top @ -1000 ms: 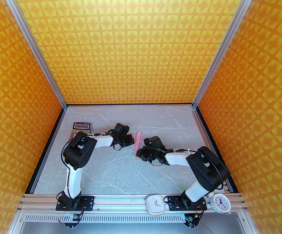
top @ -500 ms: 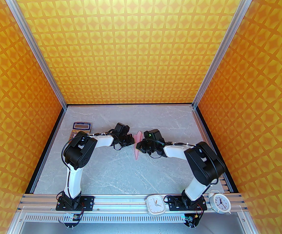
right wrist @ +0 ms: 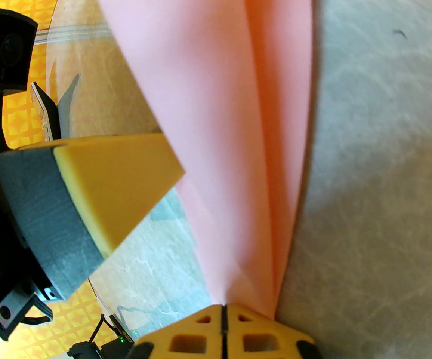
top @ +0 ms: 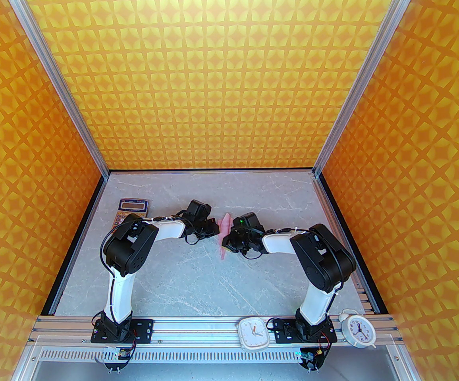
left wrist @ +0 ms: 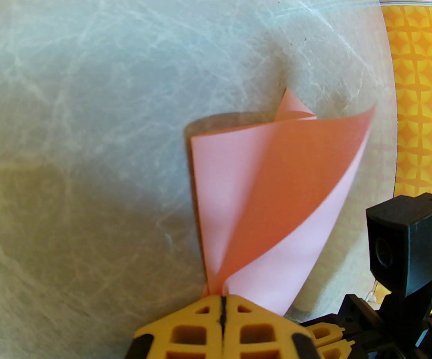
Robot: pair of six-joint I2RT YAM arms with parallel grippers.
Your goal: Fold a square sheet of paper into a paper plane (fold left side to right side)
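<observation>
A calculator (top: 131,210) with orange keys and a dark blue top lies flat on the grey marbled table (top: 197,280), well to the left of the left claw (top: 216,228) and a little farther back, its near end covered. A square white clock (top: 254,333) with orange hands lies on the metal rail (top: 197,326) at the table's near edge, well nearer than the right claw (top: 226,241) and slightly to its right. A round white alarm clock (top: 357,330) with black numerals sits at the same rail, far off to that claw's right. Orange walls (top: 229,74) with a yellow star pattern rise behind and on both sides of the claws, edged by silver posts (top: 60,81)
</observation>
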